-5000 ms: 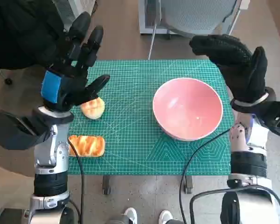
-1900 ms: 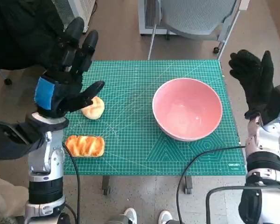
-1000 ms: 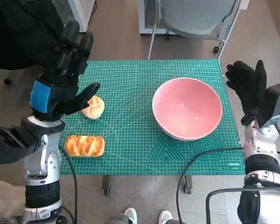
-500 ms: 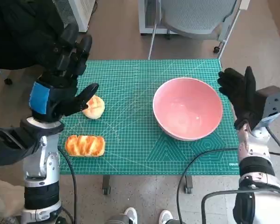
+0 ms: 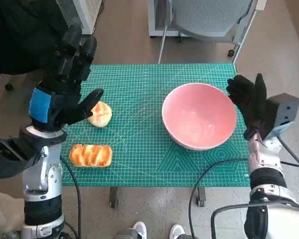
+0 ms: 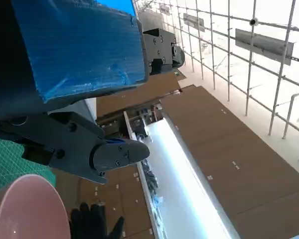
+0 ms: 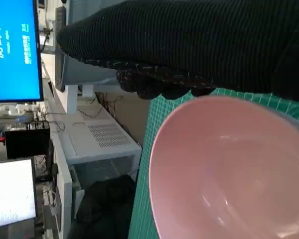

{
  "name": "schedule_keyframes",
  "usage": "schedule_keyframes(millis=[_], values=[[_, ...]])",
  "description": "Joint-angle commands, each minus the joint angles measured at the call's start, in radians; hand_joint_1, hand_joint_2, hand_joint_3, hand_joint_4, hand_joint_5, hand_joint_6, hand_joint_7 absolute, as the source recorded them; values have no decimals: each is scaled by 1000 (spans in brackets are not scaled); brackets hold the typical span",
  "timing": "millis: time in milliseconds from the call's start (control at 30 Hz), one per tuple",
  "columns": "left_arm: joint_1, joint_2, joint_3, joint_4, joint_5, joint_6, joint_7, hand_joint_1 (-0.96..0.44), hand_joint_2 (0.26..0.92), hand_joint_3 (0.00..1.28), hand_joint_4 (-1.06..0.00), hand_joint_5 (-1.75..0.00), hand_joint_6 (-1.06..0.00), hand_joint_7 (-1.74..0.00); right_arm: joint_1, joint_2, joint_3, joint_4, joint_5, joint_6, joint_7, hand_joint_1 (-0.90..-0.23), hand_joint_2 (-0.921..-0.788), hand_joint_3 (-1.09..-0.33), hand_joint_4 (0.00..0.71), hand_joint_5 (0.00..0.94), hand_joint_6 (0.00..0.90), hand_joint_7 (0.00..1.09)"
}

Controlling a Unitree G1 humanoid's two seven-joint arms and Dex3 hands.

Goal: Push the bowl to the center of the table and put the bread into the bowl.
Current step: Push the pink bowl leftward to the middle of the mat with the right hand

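A pink bowl (image 5: pixel 199 115) sits on the right half of the green cutting mat (image 5: pixel 144 144); it also fills the right wrist view (image 7: pixel 224 169) and shows in the left wrist view (image 6: pixel 25 209). My gloved right hand (image 5: pixel 249 107) is upright with its fingers spread, right beside the bowl's right rim. A round bun (image 5: pixel 99 114) lies on the mat's left, and a long glazed bread (image 5: pixel 91 155) lies nearer the front left edge. My left hand (image 5: pixel 62 82) hovers raised above the bun, fingers spread, holding nothing.
A grey chair (image 5: pixel 209 20) stands behind the table. A black cable (image 5: pixel 209 172) runs over the mat's front right corner. A person's shoes (image 5: pixel 157 231) show at the front edge below the table.
My right hand has come down from over the mat's back right corner to the bowl's right rim. The bowl has edged slightly left. The left hand barely moved.
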Motion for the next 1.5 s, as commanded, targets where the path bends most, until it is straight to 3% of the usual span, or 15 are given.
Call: schedule_keyframes(millis=[33,267,667,1500], values=[[13,10,10,-23,-4,10,8,-269,875,482,-56,-4,1,-220,25,19,0,15,-9,14,-1,-644,-921,-845,213,13,274,24],[22,14,14,-30,-5,14,11,-271,868,492,-58,-6,1,-241,21,28,1,15,-9,17,8,-618,-921,-856,221,11,274,21],[34,18,22,-40,-5,19,13,-275,865,496,-60,-6,1,-248,18,44,-2,14,-5,13,16,-650,-921,-845,223,6,275,17],[61,34,41,-64,-1,22,16,-292,867,483,-66,-10,1,-232,-4,90,-6,14,1,25,18,-593,-921,-855,194,0,252,1]])
